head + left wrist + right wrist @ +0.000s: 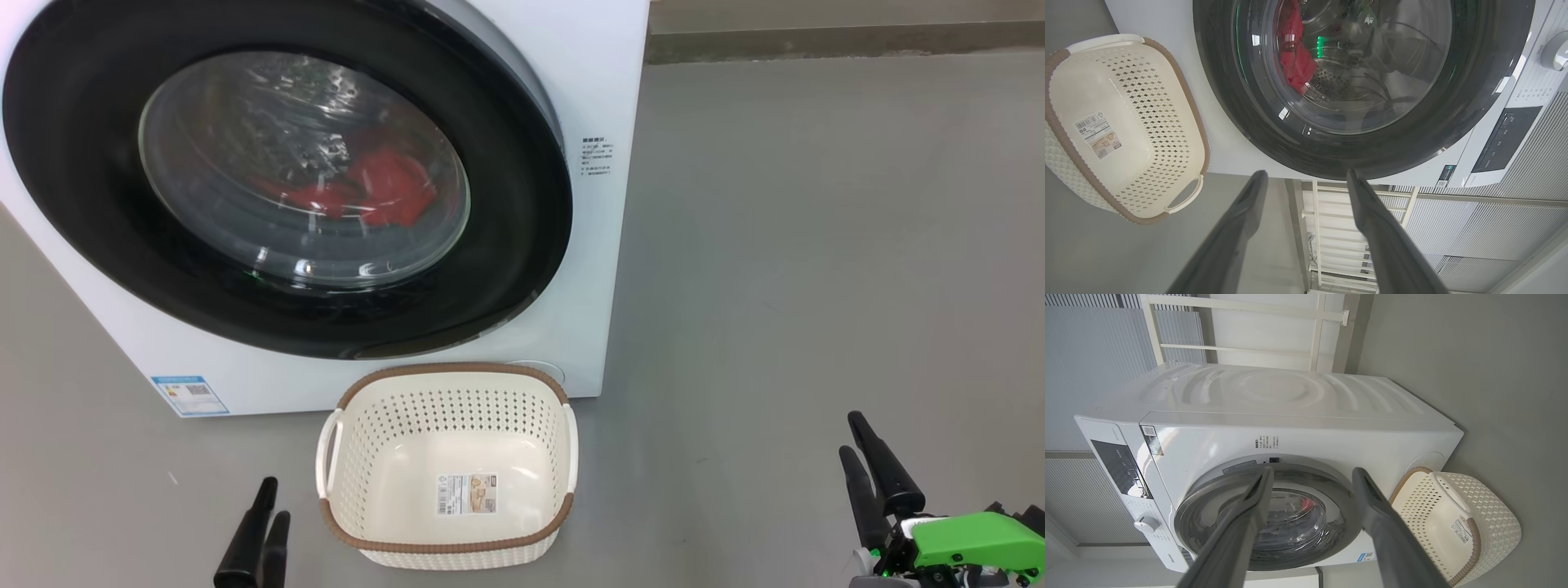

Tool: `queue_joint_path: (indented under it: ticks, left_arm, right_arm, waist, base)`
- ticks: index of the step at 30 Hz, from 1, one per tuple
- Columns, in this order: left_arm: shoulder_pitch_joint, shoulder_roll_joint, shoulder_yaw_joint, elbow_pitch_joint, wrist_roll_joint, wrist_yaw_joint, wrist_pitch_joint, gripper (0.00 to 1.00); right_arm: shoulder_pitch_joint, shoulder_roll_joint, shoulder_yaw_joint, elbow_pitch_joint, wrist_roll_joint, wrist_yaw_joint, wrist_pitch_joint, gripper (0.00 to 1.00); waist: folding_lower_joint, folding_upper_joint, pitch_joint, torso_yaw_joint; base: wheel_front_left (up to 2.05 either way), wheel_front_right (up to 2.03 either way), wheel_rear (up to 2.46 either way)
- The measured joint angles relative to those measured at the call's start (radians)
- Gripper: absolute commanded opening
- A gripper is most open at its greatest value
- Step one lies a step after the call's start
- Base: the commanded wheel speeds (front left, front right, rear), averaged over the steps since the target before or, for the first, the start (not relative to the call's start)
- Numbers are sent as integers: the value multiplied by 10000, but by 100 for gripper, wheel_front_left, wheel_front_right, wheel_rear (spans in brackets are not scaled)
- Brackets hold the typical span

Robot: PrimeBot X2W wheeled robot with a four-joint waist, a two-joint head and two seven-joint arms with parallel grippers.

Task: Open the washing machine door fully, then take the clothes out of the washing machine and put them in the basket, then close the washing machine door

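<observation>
The white washing machine (604,73) fills the upper left of the head view. Its round black-rimmed door (82,122) stands slightly ajar, and red clothes (392,192) show through the glass. The cream basket (563,441) stands empty on the floor just in front of it. My left gripper (268,500) is open at the bottom left, beside the basket. Over at the lower right my right gripper (856,431) is open too, well clear of both. In the left wrist view the door (1474,90), clothes (1294,61) and basket (1180,90) appear; my fingers (1237,228) stand apart.
Grey floor (816,245) spreads to the right of the machine. A wall base (841,41) runs along the back. The right wrist view shows the machine's control panel (1120,465), a dial (1145,524), and a white rack (1249,326) behind the machine.
</observation>
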Motion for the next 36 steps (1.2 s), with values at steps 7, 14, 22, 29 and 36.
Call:
queue_joint_path:
  ticks: [7,14,22,29,36]
  left_arm:
    - [9,38,-65,-113,221,0,-176,100]
    - [18,98,-77,-213,1020,0,-359,100]
    - [51,102,-79,-431,2291,0,-614,100]
    - [219,104,-102,-594,3567,0,-796,100]
    - [253,107,-186,-780,4709,0,-972,100]
  right_arm:
    - [0,-23,125,-56,-203,0,-203,100]
    - [18,-88,291,-82,-786,0,-345,100]
    - [103,-157,441,-144,-1645,0,-617,100]
    - [116,-180,593,-267,-2602,0,-807,100]
    - [184,-232,709,-343,-3542,0,-1016,100]
  waist:
    - [2,0,-17,11]
    - [2,0,-4,23]
    - [1,0,-2,31]
    - [1,0,2,33]
    - [1,0,6,41]
  base:
    - [0,0,0]
    - [0,0,0]
    - [0,0,0]
    - [0,0,0]
    - [0,0,0]
